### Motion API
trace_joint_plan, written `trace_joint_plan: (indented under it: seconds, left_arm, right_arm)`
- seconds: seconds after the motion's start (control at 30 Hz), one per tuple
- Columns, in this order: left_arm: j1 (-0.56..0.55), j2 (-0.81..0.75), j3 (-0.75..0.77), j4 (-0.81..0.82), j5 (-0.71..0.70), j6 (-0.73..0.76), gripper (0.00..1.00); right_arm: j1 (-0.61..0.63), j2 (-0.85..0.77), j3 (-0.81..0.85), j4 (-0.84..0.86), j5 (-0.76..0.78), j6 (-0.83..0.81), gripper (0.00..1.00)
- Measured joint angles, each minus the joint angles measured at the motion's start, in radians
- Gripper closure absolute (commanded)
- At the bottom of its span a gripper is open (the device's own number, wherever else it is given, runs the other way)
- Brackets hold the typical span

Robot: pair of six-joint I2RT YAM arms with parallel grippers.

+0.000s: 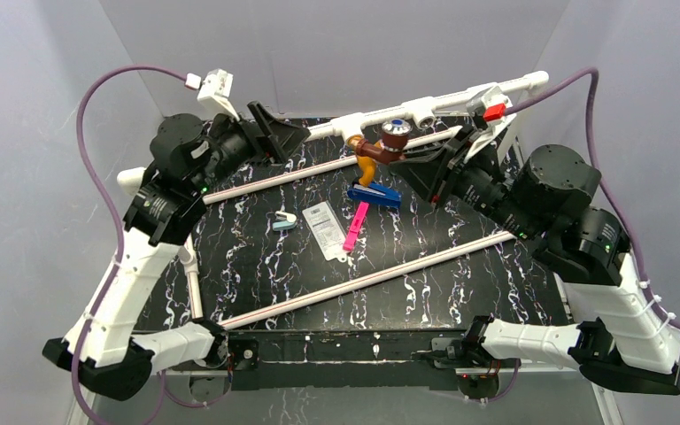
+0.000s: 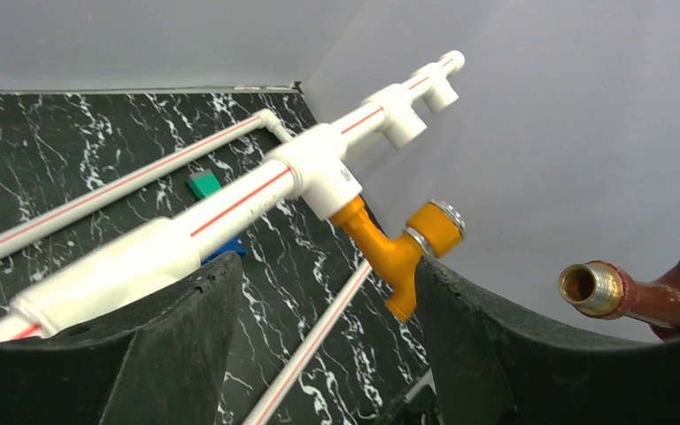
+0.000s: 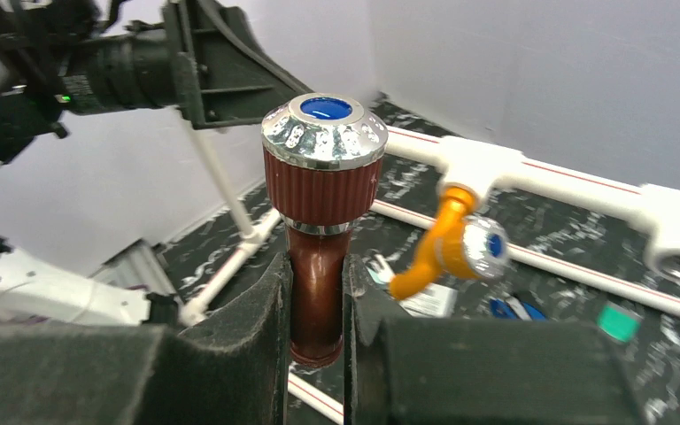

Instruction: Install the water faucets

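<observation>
The orange faucet (image 1: 365, 162) hangs from a white tee (image 1: 351, 127) on the raised white pipe; it also shows in the left wrist view (image 2: 392, 252) and the right wrist view (image 3: 443, 248). My right gripper (image 1: 410, 156) is shut on the dark brown faucet (image 3: 317, 292), held in the air just right of the orange one, its silvery blue-capped knob (image 1: 396, 131) upward. Its brass threaded end (image 2: 589, 288) points toward the pipe. My left gripper (image 1: 292, 133) is open and empty beside the pipe, left of the tee; its fingers (image 2: 186, 345) stand wide apart.
A second white tee (image 1: 423, 108) sits further right on the pipe. On the black marble table lie a blue stapler (image 1: 374, 195), a pink strip (image 1: 355, 226), a white packet (image 1: 326, 228), a small teal piece (image 1: 284, 220) and two striped pipes (image 1: 367, 279).
</observation>
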Motion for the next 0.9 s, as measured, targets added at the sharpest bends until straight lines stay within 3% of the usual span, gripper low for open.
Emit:
trace_joint_plan:
  seconds: [0.4,0.9]
  left_arm:
    - [0.000,0.189,0.021,0.182,-0.067,0.036,0.36]
    - [-0.003,0.388,0.106,0.252,-0.133,-0.090,0.44]
  right_arm:
    - [0.000,0.006,0.050,-0.167,0.349,-0.061,0.99]
    - [0.000,-0.077,-0.049,-0.165,0.424,-0.059,0.99]
